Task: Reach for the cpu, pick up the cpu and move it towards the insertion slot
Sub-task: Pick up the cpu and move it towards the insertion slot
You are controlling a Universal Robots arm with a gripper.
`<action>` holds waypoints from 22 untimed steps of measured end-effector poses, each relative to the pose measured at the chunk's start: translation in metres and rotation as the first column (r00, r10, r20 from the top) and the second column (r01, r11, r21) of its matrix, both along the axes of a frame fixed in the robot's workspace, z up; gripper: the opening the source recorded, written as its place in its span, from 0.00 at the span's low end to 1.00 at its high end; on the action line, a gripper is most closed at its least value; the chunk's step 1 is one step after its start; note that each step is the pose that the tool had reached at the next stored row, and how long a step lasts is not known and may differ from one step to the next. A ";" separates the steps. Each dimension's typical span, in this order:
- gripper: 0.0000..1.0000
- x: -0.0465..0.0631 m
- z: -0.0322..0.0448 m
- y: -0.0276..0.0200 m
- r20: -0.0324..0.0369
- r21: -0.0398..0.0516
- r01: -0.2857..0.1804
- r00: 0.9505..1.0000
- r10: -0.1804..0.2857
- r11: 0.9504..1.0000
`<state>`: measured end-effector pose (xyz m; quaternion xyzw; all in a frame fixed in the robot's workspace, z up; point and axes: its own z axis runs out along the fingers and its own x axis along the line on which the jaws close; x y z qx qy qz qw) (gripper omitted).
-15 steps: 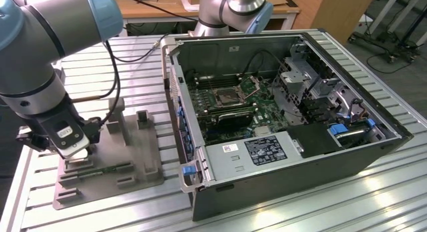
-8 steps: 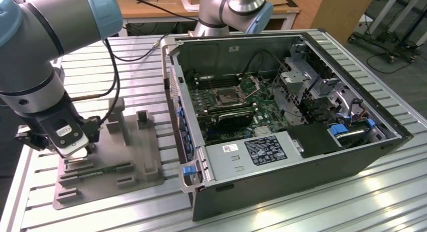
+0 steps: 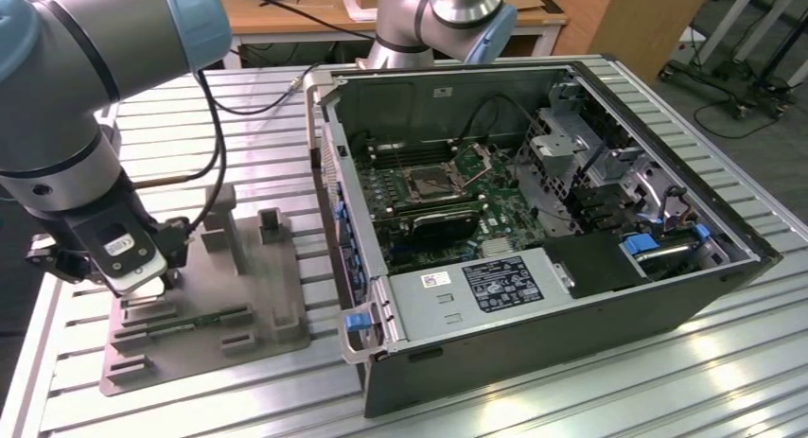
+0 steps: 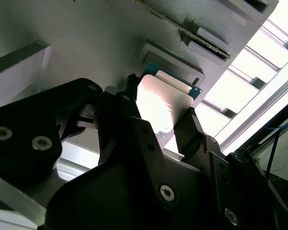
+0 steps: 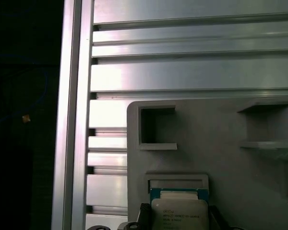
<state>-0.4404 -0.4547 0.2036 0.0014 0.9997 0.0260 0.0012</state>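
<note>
In the second wrist view the gripper (image 4: 161,109) has its two black fingers (image 4: 194,127) pressed against opposite edges of the chip (image 4: 164,103), so it is clamped on it. The chip's silvery top faces the camera and a thin teal rim shows along its far edge. It sits at the square recess (image 4: 175,60) of the grey tray (image 4: 86,43). Whether its underside has cleared the recess cannot be told.

In the first wrist view the tray's rounded corner (image 5: 130,106) lies close to the edge rail (image 5: 72,120) of the table, with darkness beyond the rail. Bare slats lie between the corner and the rail.

In the exterior view the arm (image 3: 76,126) stands over the tray's end at the exterior view's left. Grey posts (image 3: 271,225) stand up from the tray between the arm and the open computer case (image 3: 569,324). A long green memory stick (image 3: 189,322) stands on its edge in the tray's holders, near the gripper. The case is just beside the tray on the exterior view's right, and its side wall (image 3: 331,173) rises between the tray and the motherboard. The socket (image 3: 433,181) sits well inside the case, its bracket tipped up, with open space above it.

The table (image 3: 569,405) is ribbed aluminium and reflects light. A black cable (image 3: 253,107) trails across it behind the tray. A wooden desk (image 3: 316,17) stands at the back.
</note>
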 end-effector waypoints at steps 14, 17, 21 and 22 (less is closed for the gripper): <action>0.55 0.000 0.0020 -0.0001 0.000 0.001 0.000 1.000 0.000 1.000; 0.55 0.000 0.0031 -0.0002 0.000 0.000 0.000 1.000 0.000 1.000; 0.55 0.000 0.0035 -0.0002 0.000 0.001 0.000 1.000 0.000 1.000; 0.55 0.000 0.0036 -0.0002 0.000 0.001 0.000 1.000 0.000 1.000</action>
